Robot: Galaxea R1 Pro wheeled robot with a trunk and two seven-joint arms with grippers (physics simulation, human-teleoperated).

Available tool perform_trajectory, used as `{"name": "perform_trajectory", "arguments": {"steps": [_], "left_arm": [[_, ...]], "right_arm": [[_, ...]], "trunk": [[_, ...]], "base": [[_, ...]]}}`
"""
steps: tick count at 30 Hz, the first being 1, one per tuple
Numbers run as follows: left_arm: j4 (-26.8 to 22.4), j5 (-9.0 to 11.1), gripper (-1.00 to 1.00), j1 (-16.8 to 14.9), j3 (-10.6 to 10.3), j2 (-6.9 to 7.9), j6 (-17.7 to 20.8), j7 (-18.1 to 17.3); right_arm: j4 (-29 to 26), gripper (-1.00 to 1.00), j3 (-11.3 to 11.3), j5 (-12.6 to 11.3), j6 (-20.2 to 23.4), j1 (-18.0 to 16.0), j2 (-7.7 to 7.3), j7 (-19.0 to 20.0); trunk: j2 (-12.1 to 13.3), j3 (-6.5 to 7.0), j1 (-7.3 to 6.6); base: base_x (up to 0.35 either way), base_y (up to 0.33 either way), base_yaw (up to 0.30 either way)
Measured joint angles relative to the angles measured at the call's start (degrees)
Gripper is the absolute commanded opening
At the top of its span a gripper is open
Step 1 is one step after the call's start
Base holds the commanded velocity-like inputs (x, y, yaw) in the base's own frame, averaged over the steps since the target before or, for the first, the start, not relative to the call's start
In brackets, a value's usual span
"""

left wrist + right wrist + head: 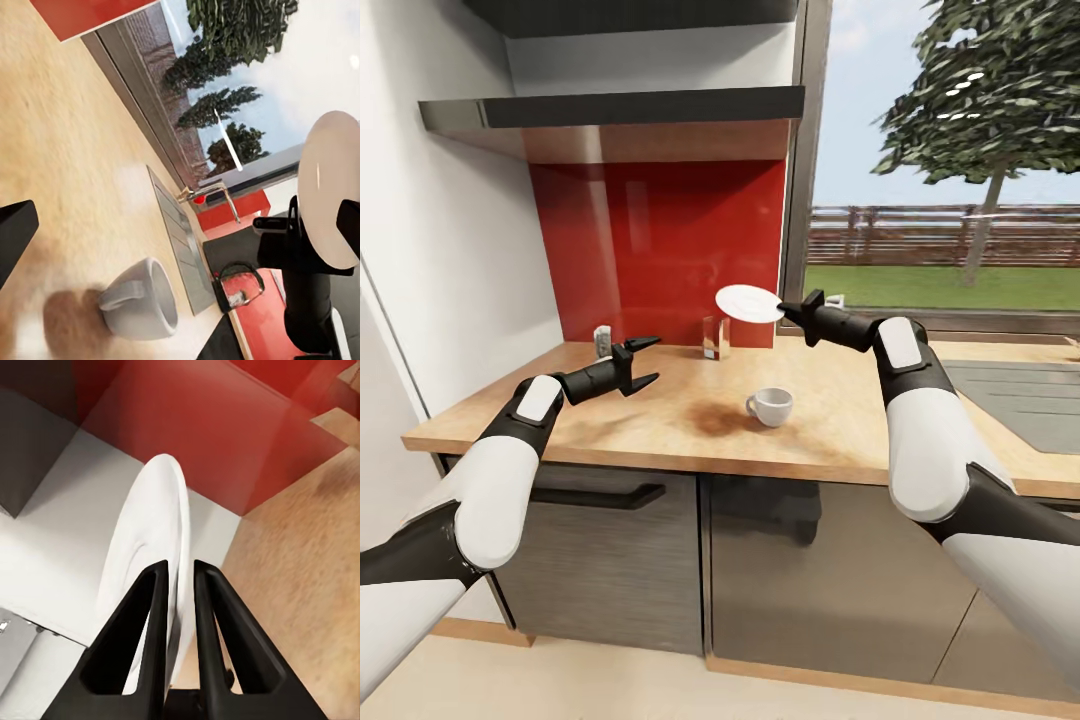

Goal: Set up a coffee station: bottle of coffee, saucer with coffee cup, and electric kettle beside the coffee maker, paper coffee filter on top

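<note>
Aloft, right end effector pinching saucer

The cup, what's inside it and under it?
The cup stands on the bare wooden counter, with only its shadow beneath. Its inside looks empty from here.

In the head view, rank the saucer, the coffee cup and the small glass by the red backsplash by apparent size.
1. saucer, held in the right gripper
2. coffee cup
3. glass
The cup and glass look close, so their order is unsure.

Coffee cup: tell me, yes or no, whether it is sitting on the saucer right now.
No: the coffee cup stands on the kitchen countertop, while the saucer is held in the air in the right gripper.
</note>
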Motion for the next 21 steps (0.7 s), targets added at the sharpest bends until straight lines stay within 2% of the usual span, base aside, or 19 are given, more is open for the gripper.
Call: {"name": "perform_trajectory", "arguments": {"steps": [5,17,21], "left_arm": [[0.0,0.0,1.0,0.0,0.0,-0.01,0.0,0.0],[0.0,0.0,1.0,0.0,0.0,0.0,0.0,0.0],[0.0,0.0,1.0,0.0,-0.1,-0.04,0.0,0.0]], "right_arm": [[0.0,-1.0,0.2,0.0,0.1,0.0,0.01,0.5],[0.0,-1.0,0.0,0.0,0.1,0.0,0.01,0.6],[0.0,-1.0,0.1,0.0,0.1,0.0,0.01,0.6]], "trunk": [[0.0,0.0,0.0],[0.0,0.0,0.02],[0.0,0.0,0.01]], "base": [[0.0,0.0,0.0],[-0.191,0.0,0.0],[-0.077,0.0,0.0]]}}
